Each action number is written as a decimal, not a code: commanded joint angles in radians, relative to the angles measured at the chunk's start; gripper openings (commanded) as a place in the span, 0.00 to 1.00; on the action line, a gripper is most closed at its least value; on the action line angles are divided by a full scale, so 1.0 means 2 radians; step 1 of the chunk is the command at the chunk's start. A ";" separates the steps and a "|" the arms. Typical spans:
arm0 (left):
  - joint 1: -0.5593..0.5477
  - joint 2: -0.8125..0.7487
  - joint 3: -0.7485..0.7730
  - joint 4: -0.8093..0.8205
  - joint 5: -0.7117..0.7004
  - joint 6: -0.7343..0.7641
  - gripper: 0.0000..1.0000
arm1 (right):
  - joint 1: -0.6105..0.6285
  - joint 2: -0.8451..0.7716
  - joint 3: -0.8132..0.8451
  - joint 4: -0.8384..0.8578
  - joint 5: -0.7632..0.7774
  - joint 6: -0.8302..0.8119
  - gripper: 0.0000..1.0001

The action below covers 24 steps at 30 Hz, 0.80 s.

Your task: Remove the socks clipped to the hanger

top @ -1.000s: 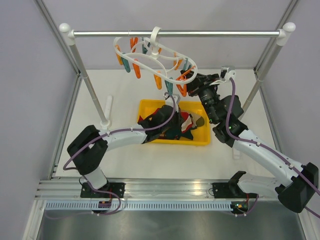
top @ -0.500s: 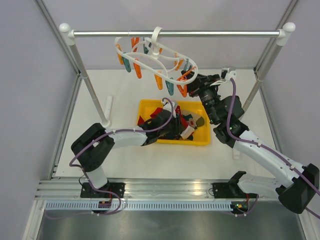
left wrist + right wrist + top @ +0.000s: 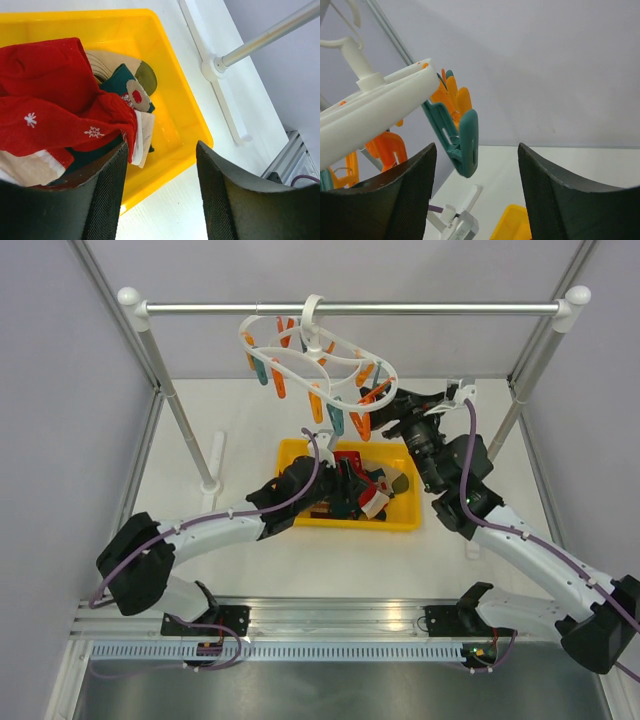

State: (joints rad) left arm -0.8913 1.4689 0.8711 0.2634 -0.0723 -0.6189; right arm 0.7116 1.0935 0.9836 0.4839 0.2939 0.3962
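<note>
Overhead; wrist close-ups; shared yellow bin (image 3: pixel 396 522)

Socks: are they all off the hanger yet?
Yes, it seems. Done: the socks lie piled in the yellow bin, and the hanger shows only bare pegs. In hand: nothing; the left gripper over the bin and the right gripper by a teal peg are both open. Left: no clipped sock is visible.

You will find the socks (image 3: pixel 60 110), red with snowflakes, dark teal and beige-striped, heaped loose in the yellow bin (image 3: pixel 170 100), from its left side towards its right end. The hanger (image 3: pixel 375 102), a white oval frame, hangs tilted by its hook from the rail (image 3: pixel 450 308), its orange and teal pegs (image 3: pixel 465 140) dangling.
</note>
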 commanded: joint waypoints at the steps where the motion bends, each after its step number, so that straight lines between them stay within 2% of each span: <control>1: 0.003 -0.038 -0.016 0.006 -0.007 0.020 0.61 | 0.002 -0.026 -0.015 0.000 0.009 -0.002 0.70; 9: 0.007 -0.094 -0.032 -0.007 -0.023 0.025 0.66 | 0.002 -0.078 -0.048 -0.046 0.026 -0.003 0.77; 10: 0.008 -0.098 -0.033 -0.008 -0.026 0.026 0.74 | 0.002 -0.083 -0.055 -0.052 0.027 -0.001 0.77; 17: 0.012 -0.134 -0.041 -0.040 -0.054 0.007 0.75 | 0.002 -0.133 -0.098 -0.114 0.041 0.018 0.78; 24: 0.012 -0.200 -0.094 -0.072 -0.050 -0.017 0.74 | 0.002 -0.163 -0.137 -0.170 0.026 0.042 0.79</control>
State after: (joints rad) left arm -0.8715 1.1332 0.7227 0.1562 -0.1566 -0.6174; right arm 0.7116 0.7952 0.7345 0.2134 0.3561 0.4477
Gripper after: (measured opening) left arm 0.743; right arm 0.788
